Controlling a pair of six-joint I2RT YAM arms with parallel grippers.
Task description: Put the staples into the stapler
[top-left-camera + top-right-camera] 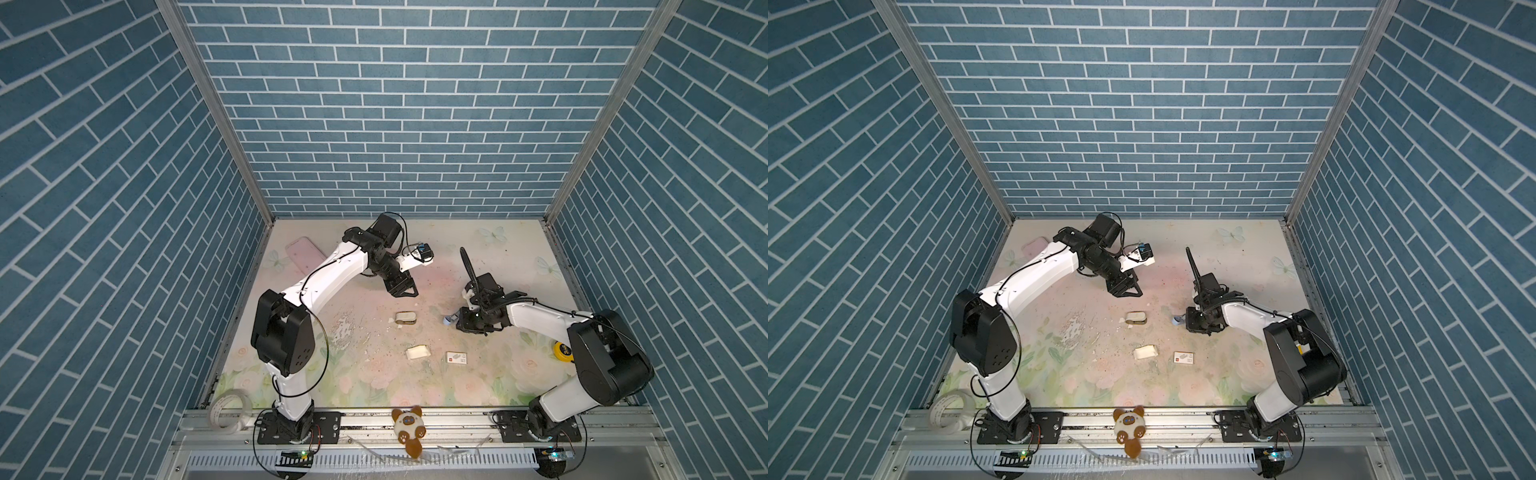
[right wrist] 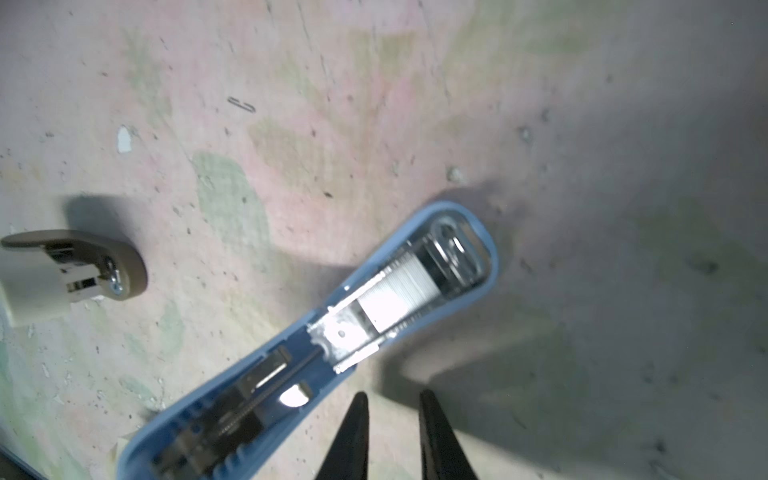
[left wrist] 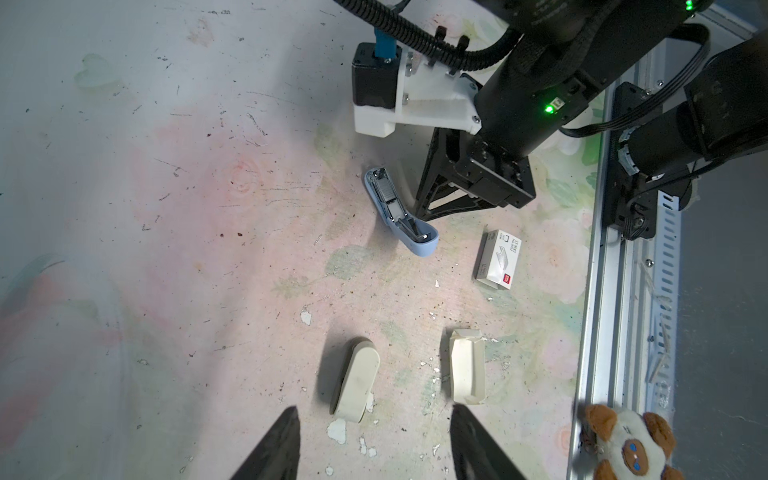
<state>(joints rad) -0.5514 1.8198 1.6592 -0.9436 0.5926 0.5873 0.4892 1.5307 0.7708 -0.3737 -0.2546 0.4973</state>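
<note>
**Right gripper** (image 2: 392,392): jaws a narrow gap apart with nothing between them. The tips are low over the table (image 3: 187,216), just beside the flank of the stapler. I cannot tell whether they touch it.

**Stapler** (image 2: 307,349): blue shell lying on the table, opened, metal channel facing up. In a top view it shows as a small blue shape (image 1: 449,320) at the right gripper's tip.

**Staples** (image 2: 397,286): one pale grey strip seated in the stapler's channel toward the rounded nose, with the metal pusher close behind it. The same strip shows in the left wrist view (image 3: 384,189).

**Left gripper** (image 3: 374,409): jaws wide apart and empty, held above the table, well apart from the blue stapler.

**Beige stapler** (image 3: 355,382): second unit, closed, near the table's middle, below the left gripper's view.

**Card tray** (image 3: 467,365): white and creased, lying near the beige stapler. No grey strips can be made out in it.

**Sleeve** (image 3: 498,259): white with a red mark, lying apart from its tray, to the right of the tray and below the blue stapler in the top views.

**Status (judged):**
- Done: a strip appears to be in the magazine, so loading itself looks complete or nearly so.
- Left: seat the strip squarely under the pusher if it is not there yet, then fold the stapler shut.
</note>
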